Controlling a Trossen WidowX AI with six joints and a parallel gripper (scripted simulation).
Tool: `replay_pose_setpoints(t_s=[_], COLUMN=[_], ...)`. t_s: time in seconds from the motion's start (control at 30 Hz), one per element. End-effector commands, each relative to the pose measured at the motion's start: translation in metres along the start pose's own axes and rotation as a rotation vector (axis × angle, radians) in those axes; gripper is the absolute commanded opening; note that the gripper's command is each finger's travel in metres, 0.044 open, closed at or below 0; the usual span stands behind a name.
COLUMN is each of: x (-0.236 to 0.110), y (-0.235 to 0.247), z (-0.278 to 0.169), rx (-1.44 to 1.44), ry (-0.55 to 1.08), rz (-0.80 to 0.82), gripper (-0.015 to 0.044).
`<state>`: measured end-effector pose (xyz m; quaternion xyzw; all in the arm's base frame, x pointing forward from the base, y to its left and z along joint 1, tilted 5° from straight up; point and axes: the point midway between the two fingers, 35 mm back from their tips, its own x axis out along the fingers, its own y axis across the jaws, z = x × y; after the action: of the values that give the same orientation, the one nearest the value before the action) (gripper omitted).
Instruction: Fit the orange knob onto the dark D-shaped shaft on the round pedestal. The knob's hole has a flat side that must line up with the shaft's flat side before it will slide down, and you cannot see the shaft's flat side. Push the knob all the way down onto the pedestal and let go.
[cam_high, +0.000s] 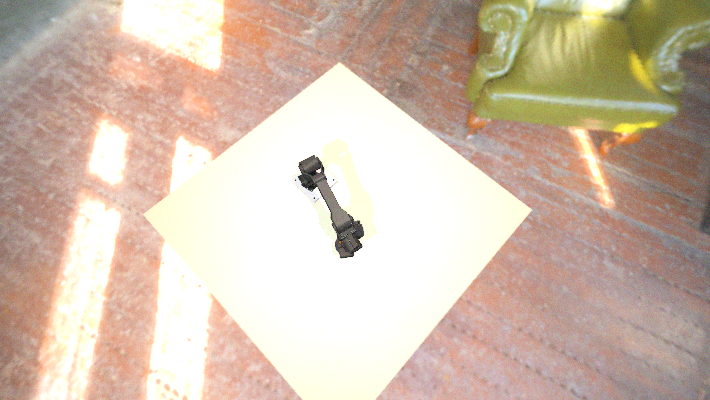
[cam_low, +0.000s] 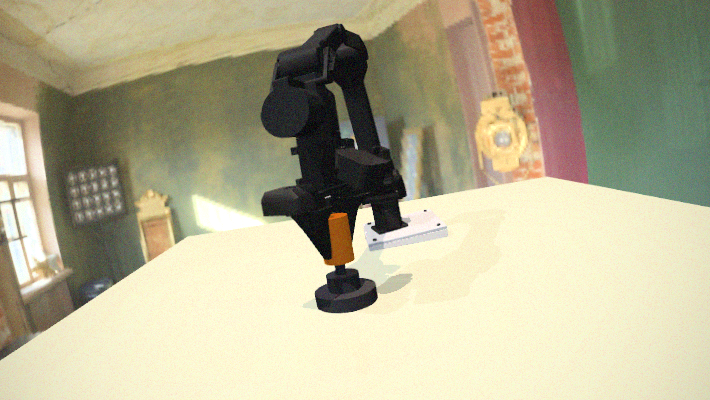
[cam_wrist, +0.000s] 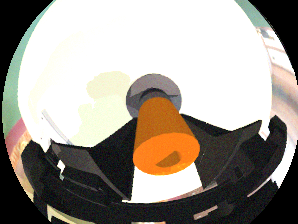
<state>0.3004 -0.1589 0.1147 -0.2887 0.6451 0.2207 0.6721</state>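
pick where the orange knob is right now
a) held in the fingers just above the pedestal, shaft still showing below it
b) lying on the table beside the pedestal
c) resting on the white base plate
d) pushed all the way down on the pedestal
a: the orange knob sits gripped between the fingers, and a short stretch of dark shaft still shows between its lower end and the round pedestal.
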Motion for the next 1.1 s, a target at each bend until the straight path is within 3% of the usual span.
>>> replay_pose_setpoints(t_s=[0.0,0.57,0.8,1.07], x=[0.0006,-0.004,-0.0044,-0.0019], y=[-0.0001,0.0047,0.0045,0.0014], z=[0.0003,-0.0012,-0.0011,-0.0001], rx=[-0.004,-0.004,-0.203,-0.214], ry=[-0.003,-0.003,-0.003,-0.003], rz=[-0.002,-0.002,-0.002,-0.003], gripper=[0.0,0.0,0.0,0.0])
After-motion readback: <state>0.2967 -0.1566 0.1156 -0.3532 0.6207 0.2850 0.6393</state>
